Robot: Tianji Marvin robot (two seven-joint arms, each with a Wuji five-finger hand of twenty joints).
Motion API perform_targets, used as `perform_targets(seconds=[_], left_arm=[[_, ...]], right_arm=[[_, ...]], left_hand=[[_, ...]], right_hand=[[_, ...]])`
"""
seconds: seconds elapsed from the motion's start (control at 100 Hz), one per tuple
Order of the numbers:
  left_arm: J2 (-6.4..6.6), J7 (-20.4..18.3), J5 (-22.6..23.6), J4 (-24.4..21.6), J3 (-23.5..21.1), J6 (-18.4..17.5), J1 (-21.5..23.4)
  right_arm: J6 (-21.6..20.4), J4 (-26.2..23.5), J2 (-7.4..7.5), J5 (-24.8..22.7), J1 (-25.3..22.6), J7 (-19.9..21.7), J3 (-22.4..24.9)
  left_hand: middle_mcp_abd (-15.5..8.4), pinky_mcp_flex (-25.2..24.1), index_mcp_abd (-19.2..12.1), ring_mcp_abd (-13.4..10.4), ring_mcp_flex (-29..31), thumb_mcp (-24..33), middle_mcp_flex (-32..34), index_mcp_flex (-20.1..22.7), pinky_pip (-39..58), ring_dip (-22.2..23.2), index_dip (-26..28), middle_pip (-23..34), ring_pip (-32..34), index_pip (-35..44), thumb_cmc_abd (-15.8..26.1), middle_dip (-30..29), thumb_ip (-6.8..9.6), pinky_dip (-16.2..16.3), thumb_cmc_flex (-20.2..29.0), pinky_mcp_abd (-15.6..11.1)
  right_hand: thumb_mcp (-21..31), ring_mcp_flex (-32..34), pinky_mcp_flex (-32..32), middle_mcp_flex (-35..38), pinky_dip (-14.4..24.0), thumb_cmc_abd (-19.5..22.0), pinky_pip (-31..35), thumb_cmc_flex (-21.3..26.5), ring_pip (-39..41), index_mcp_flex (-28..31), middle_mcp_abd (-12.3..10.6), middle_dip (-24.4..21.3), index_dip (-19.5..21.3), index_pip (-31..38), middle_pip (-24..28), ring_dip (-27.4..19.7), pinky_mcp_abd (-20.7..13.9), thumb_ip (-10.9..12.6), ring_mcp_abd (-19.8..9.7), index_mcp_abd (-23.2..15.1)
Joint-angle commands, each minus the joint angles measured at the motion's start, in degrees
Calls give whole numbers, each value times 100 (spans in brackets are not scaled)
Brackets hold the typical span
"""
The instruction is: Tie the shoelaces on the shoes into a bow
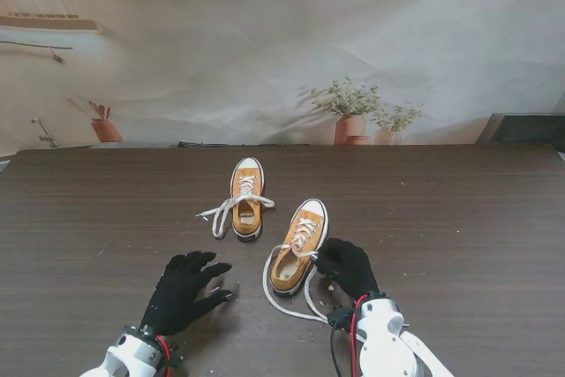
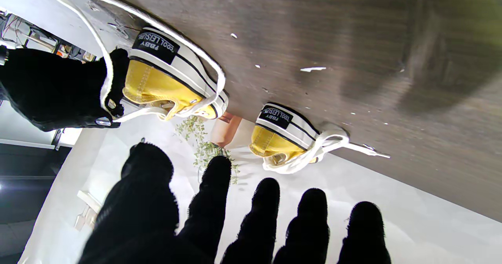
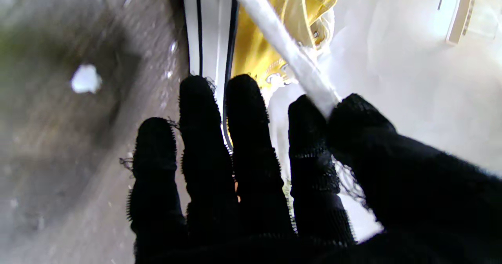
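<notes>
One robot hand [image 1: 347, 266] pinching lace [image 3: 290, 56], other [image 1: 184, 290] splayed.

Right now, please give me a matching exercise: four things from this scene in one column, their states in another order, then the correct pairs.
Things:
1. left robot hand
2. right robot hand
3. nearer shoe
4. farther shoe

States:
A. pinches a white lace
B. open, fingers spread, holding nothing
C. laces tied in a bow, no hand beside it
D. touched by a robot hand

Pairs: 1-B, 2-A, 3-D, 4-C
</notes>
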Motion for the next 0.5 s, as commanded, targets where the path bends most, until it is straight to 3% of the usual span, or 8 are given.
perform_targets(seconds=[0.0, 0.22, 0.37, 0.49], left_arm=[[2, -91, 3, -23, 5, -13, 10], [2, -114, -17, -28, 10, -30, 10], [-1, -126, -41, -28, 17, -46, 3], [-2, -133, -56, -23, 26, -56, -5]], right_arm=[[86, -146, -17, 258, -64, 206, 42], [246, -441, -81, 1519, -185, 503, 196], [266, -643, -96, 2270, -280, 671, 332], [417, -740, -77, 2595, -326, 845, 454]], left_hand=[[-49, -64, 104, -29, -89, -25, -57, 160, -95, 48, -74, 64, -49, 19, 115, -53, 36, 21, -46, 107], [-47, -68, 117, -25, -90, -22, -43, 186, -119, 48, -73, 71, -51, 25, 111, -51, 35, -13, -37, 74], [-44, -66, 118, -17, -82, -23, -33, 200, -127, 49, -71, 77, -49, 28, 113, -50, 34, -32, -37, 64], [-40, -72, 121, -14, -77, -20, -25, 208, -140, 50, -71, 81, -47, 29, 103, -49, 34, -51, -27, 47]], right_hand=[[36, 235, -69, 363, -45, 118, 77, 238, -3, -110, -43, -88, 104, 248, 43, 14, -93, -111, -122, -176], [-87, 233, -267, 209, -2, 153, 56, 312, -38, -254, 46, -140, -232, 213, -22, 99, 8, -72, 53, -260], [-76, 532, 29, 314, -29, 110, 54, 311, 142, -254, 131, -217, -383, 255, -190, 201, 18, -62, 108, -283], [46, 1042, 488, 787, -135, -19, 100, 336, 482, -165, 157, -246, -349, 374, -148, 310, -31, -66, 141, 46]])
